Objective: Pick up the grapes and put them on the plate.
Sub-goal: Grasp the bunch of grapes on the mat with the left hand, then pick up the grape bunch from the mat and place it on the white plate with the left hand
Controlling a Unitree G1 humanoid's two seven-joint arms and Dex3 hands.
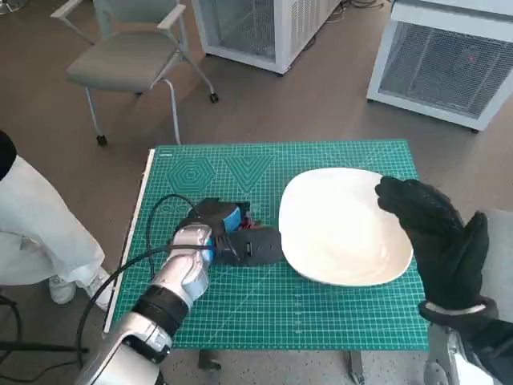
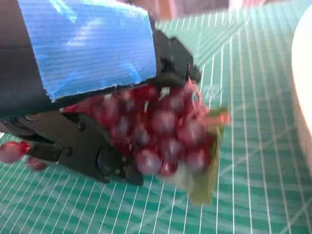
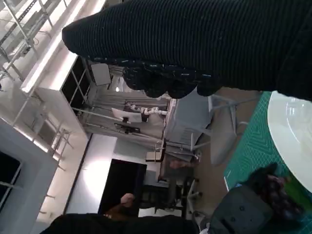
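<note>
**Nearly there: grapes in hand, plate waiting**

Clearly the left hand (image 1: 232, 233) has the grapes (image 2: 165, 131): in the left wrist view the red bunch sits tucked between the blue-taped back and the black fingers (image 2: 87, 156) curled under it, with a greenish leaf hanging from its far end. A berry or two shows on the other side of the fingers, so the grasp takes in most of the bunch but perhaps not all. From the head view the hand is low over the green mat (image 1: 321, 317), just beside the plate (image 1: 337, 224), and I cannot tell whether the bunch is lifted off the mat or resting on it.

The plate lies on the mat near its right side, with nothing on it. The right hand (image 1: 437, 233) is raised over the plate's right edge, fingers straight and together, grasping nothing; it seems parked there, perhaps to steady the plate, though it does not plainly touch it.

My reading is that pickup is done or almost done, and what remains is a short carry to the right over the rim. The risk is a loose berry dropping or the bunch slipping from so soft a hold.
</note>
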